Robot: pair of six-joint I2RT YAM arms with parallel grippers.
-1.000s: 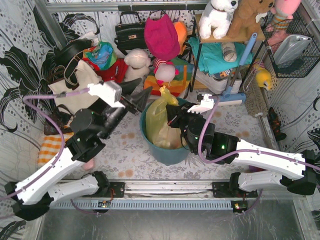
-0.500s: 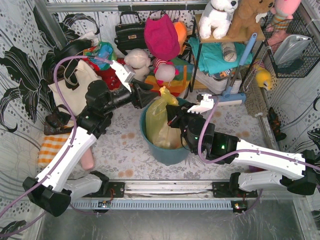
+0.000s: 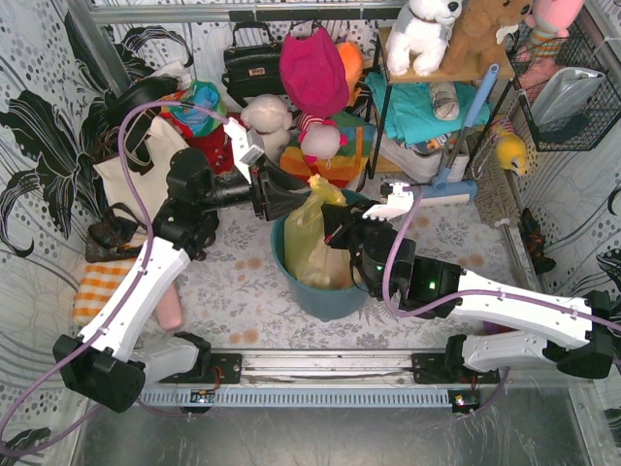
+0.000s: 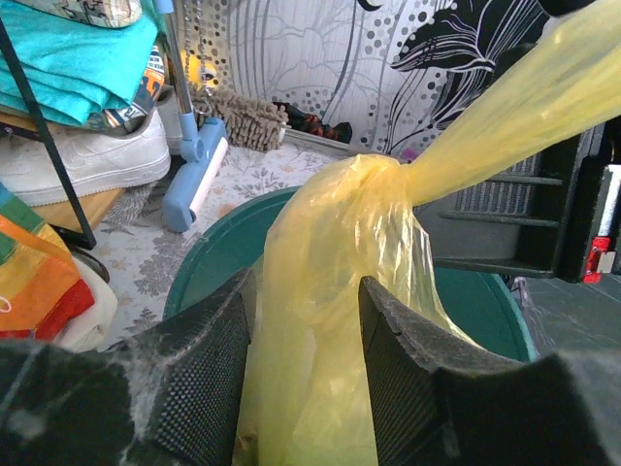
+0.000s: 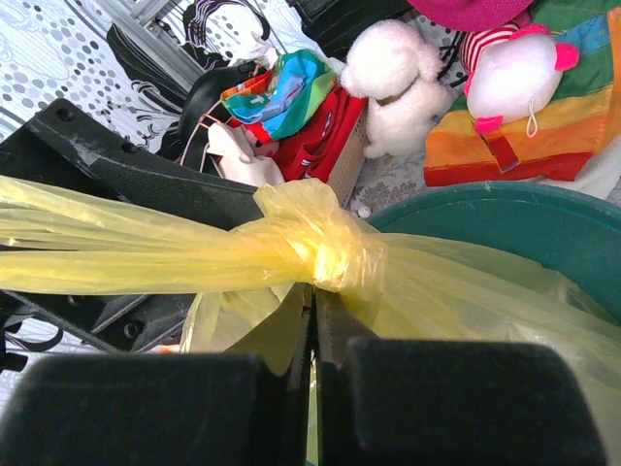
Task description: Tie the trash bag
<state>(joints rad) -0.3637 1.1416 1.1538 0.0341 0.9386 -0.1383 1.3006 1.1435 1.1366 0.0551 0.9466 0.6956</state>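
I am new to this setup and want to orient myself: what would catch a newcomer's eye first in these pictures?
The yellow trash bag stands in a teal bucket at the table's centre, with a knot already in its neck. The left claw straddles the bag below that knot, while the right claw is shut and seems to pinch the film just under it.

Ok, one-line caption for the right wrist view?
Shut right gripper pinching thin translucent yellow plastic trash bag below its knot, over a round teal bucket.
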